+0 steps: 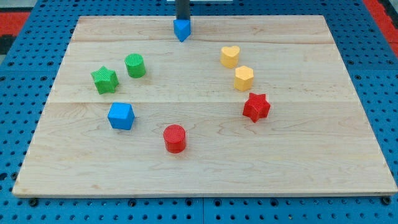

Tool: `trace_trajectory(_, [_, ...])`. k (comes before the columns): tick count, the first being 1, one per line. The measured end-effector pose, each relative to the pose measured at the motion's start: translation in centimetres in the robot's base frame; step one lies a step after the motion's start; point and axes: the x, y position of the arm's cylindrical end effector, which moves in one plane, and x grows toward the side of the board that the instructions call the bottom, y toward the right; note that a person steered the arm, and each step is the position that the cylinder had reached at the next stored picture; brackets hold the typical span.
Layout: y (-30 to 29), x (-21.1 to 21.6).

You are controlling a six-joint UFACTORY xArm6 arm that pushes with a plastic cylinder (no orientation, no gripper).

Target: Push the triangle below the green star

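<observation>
**Triangle block, blue, at the board's top edge**

Blue triangle block: near the view's top, centre, on the pale wooden board. Green star block: well apart, toward the view's left.

Arm: straight dark rod entering from the view's top, upright; my tip meets the triangle's upper side. No pincer fitted, so nothing is grasped. Rod's upper part cut off by the frame; exact contact hard to make out.

Count, eight blocks:
- Blue, two: triangle; cube.
- Green, two: star; cylinder just beside it.
- Yellow, two: heart; hexagonal block.
- Red, two: star; cylinder.

Surround: blue perforated table.
</observation>
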Motion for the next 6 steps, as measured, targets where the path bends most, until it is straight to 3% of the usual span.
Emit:
trace_trajectory(1, [-1.7, 3.6])
trace_trajectory(3, [3.5, 9.1])
trace_trajectory(5, [6.2, 11.7])
trace_trajectory(6, [5.0, 8.6])
